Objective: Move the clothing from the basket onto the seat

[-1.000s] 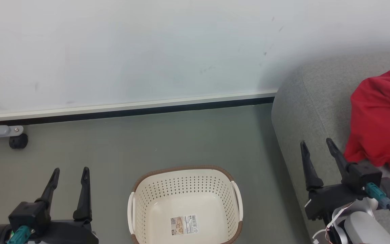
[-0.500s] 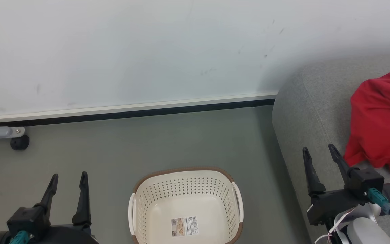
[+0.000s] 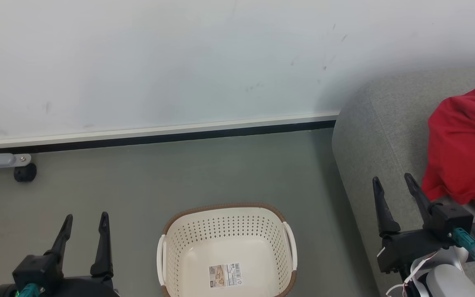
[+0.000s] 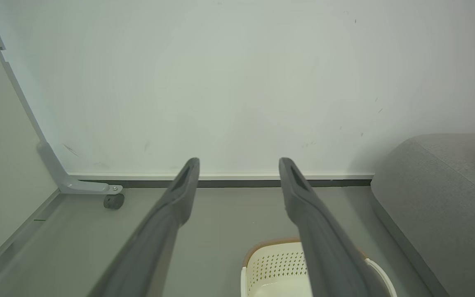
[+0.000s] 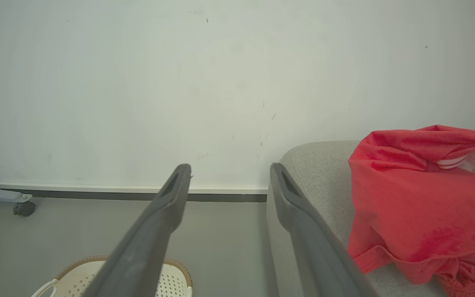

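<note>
The red clothing lies crumpled on the grey seat at the right; it also fills the right side of the right wrist view. The cream basket stands on the floor at bottom centre, with nothing inside but a barcode label on its bottom. My right gripper hangs open over the seat's front edge, just left of the clothing and apart from it. Left of the basket, my left gripper is open above the floor, nothing between its fingers.
A white wall with a dark baseboard runs behind the floor. A grey metal foot with a black caster sits at the far left by the wall. Grey floor lies open between basket and wall.
Both grippers have sunk slightly lower in the head view, still open. The clothing and the basket stay where they were.
</note>
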Robot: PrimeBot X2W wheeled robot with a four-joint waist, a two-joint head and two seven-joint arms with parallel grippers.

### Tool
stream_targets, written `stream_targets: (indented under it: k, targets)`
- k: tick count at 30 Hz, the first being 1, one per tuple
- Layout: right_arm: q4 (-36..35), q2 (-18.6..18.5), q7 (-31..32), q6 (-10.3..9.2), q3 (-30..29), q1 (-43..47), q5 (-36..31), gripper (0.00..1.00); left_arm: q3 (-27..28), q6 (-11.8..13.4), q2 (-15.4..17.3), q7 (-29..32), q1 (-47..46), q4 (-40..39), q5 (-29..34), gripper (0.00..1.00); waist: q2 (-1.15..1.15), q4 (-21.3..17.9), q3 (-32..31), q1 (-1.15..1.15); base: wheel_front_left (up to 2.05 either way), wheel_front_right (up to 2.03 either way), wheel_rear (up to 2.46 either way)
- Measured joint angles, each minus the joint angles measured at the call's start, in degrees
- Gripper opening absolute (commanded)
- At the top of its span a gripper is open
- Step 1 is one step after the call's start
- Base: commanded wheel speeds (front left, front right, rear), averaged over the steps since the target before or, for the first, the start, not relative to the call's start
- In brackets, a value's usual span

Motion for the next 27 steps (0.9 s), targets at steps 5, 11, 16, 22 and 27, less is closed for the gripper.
stream_targets:
  k: [5,11,16,22,27]
  targets:
    - [-0.64,0.01,0.52,0.00,-0.44,0.08,-0.57,1.00,0.08,0.00,-0.38,0.26,0.03,-0.01,0.92,1.00,0.00,0.01,0.05,0.00,0.00,0.00,0.00]
    - [-1.03,0.04,1.03,0.00,-0.87,0.19,-0.91,1.00,0.42,0.00,-0.55,0.42,0.03,0.00,1.27,1.00,0.00,0.06,0.13,0.00,0.00,0.00,0.00]
    - [0.11,0.69,1.46,0.01,-0.79,1.11,-0.91,0.00,0.21,-0.05,-1.45,0.43,0.42,1.58,1.26,0.00,0.00,0.11,0.13,0.00,0.00,0.00,0.00]
    - [1.35,1.77,1.96,0.45,-1.52,3.05,0.20,0.00,0.22,-0.57,-2.40,0.93,1.23,3.19,0.34,0.00,0.00,0.14,0.08,0.00,0.00,0.00,0.00]
    - [1.52,2.22,2.55,1.11,-2.90,3.06,3.66,0.00,1.12,-1.12,-2.83,1.52,1.20,3.79,-3.22,0.00,0.00,0.24,-0.13,0.00,0.00,0.00,0.00]
